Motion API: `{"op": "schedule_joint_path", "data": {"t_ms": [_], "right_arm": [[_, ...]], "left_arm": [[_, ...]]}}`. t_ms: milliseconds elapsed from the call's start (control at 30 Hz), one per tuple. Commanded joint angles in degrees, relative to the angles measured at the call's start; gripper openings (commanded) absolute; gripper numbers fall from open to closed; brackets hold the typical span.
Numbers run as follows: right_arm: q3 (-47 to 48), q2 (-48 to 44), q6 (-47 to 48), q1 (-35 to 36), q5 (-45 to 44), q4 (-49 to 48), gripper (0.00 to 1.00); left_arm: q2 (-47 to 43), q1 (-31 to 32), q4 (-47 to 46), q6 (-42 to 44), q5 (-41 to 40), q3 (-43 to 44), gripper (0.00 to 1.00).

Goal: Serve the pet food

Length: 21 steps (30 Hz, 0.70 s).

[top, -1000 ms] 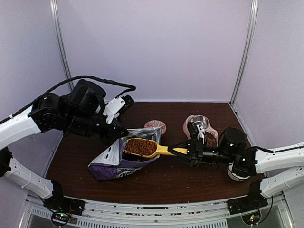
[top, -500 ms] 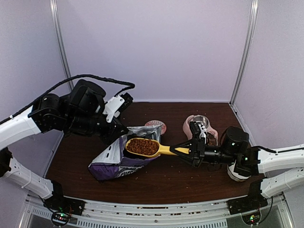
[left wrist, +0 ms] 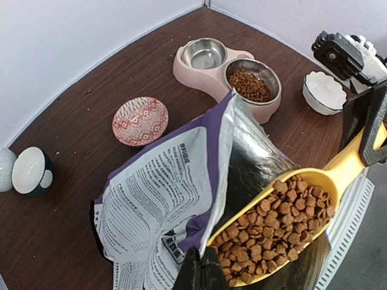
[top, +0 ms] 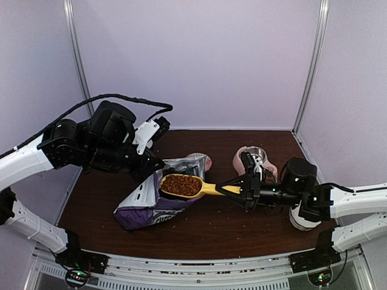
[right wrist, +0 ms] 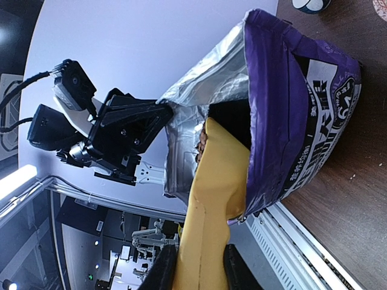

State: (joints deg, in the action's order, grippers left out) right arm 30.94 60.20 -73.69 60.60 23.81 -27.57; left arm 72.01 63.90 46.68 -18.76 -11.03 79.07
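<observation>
The pet food (top: 180, 185) is a heap of brown kibble (left wrist: 284, 211) filling a yellow scoop (top: 205, 189) held level over the mouth of the purple bag (top: 148, 208). My right gripper (top: 237, 190) is shut on the scoop's handle (right wrist: 208, 229), with a finger on each side. My left gripper (left wrist: 202, 258) is shut on the bag's rim (left wrist: 227, 151) and holds the mouth open. The pink double feeder (left wrist: 181, 69) stands behind the bag. One of its steel bowls holds kibble (left wrist: 249, 84), and the other steel bowl (left wrist: 204, 53) is bare.
A red patterned dish (left wrist: 139, 121) lies behind the bag. A white bowl (left wrist: 323, 90) sits right of the feeder, under my right arm. Two small bowls (left wrist: 30, 171) stand at the far left. Loose kibble crumbs dot the brown table (top: 211, 232).
The loaded scoop has hardly moved and is still at the bag's mouth, with my right arm almost still. The left arm has kept its hold on the bag.
</observation>
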Motion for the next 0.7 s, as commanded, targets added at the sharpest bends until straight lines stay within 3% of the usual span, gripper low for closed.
{"op": "schedule_joint_path", "data": {"t_ms": [0, 667], "right_arm": [[2.5, -2.5, 0.0, -0.3, 0.4, -1.8, 0.13], [2.6, -6.4, -1.4, -1.1, -2.0, -0.7, 0.13]], "left_arm": [[-0.2, -0.9, -8.8, -0.5, -2.8, 1.5, 0.0], [-0.5, -2.2, -9.0, -0.9, -5.9, 0.7, 0.0]]}}
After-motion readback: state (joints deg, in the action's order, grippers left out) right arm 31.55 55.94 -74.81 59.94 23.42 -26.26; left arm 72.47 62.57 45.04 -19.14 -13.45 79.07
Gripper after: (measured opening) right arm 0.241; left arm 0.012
